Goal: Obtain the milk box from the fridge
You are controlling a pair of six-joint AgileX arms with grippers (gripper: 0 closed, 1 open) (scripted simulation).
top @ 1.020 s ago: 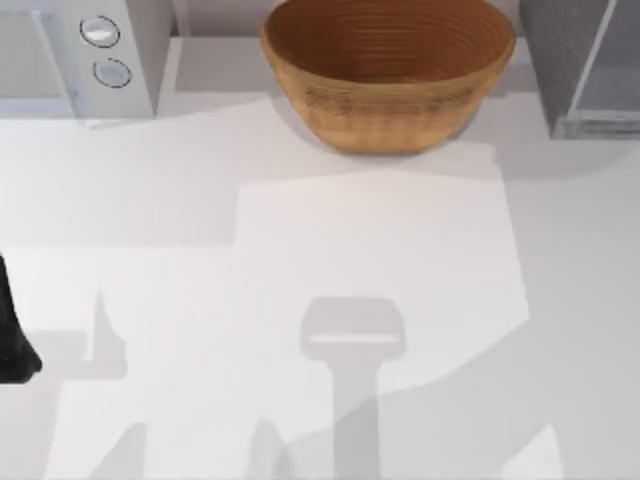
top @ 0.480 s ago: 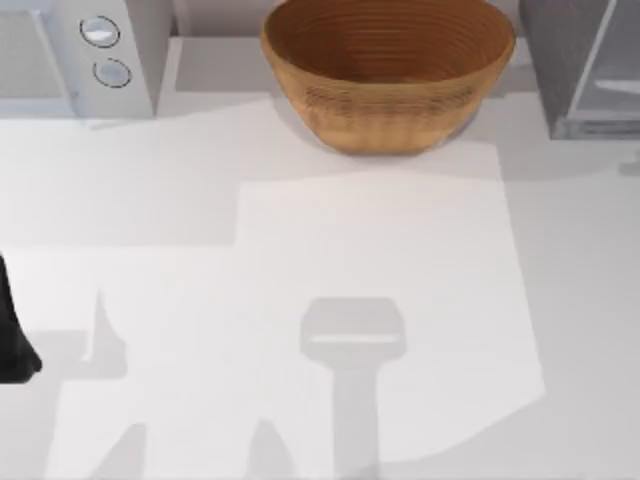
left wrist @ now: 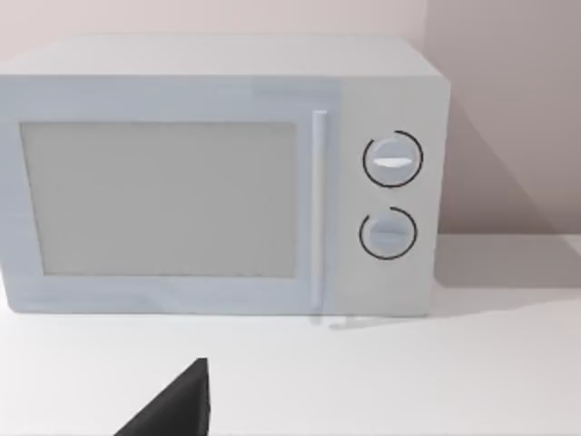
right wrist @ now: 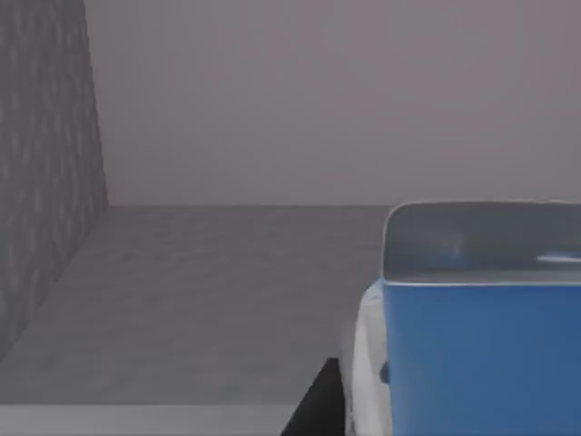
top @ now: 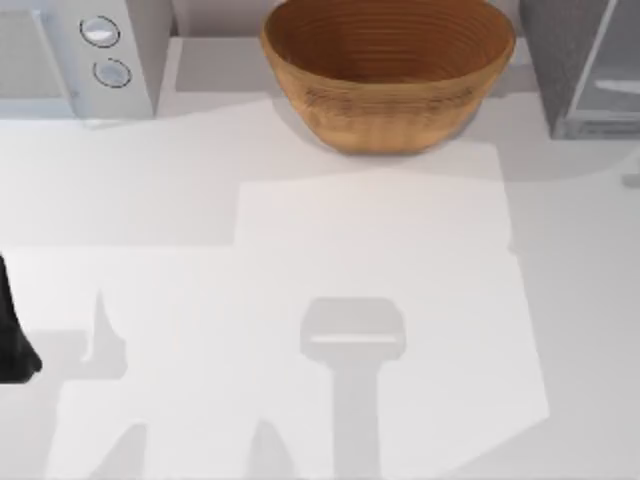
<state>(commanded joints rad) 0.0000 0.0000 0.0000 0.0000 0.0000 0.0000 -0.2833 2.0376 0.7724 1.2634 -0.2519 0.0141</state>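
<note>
Milk box [right wrist: 481, 354]: blue body, pale top, flat faces, upright, held up by the right gripper at the front of the fridge [top: 580, 70] at the table's far right. It sits close in front of the right wrist camera, off to one side. Right arm clearly nearer; a dark finger tip [right wrist: 313, 404] shows beside the carton, spread or pinched: cannot tell. Fridge wall dark, speckled. Woven brown basket [top: 388, 75] far centre, smooth pale microwave [top: 80, 55] far left. Left arm [top: 12, 340] parked at near left.

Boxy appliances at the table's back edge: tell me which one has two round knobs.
The light grey box at the top view's left back corner; its knobs sit beside its door. The dark grey fridge at the right has none visible.
</note>
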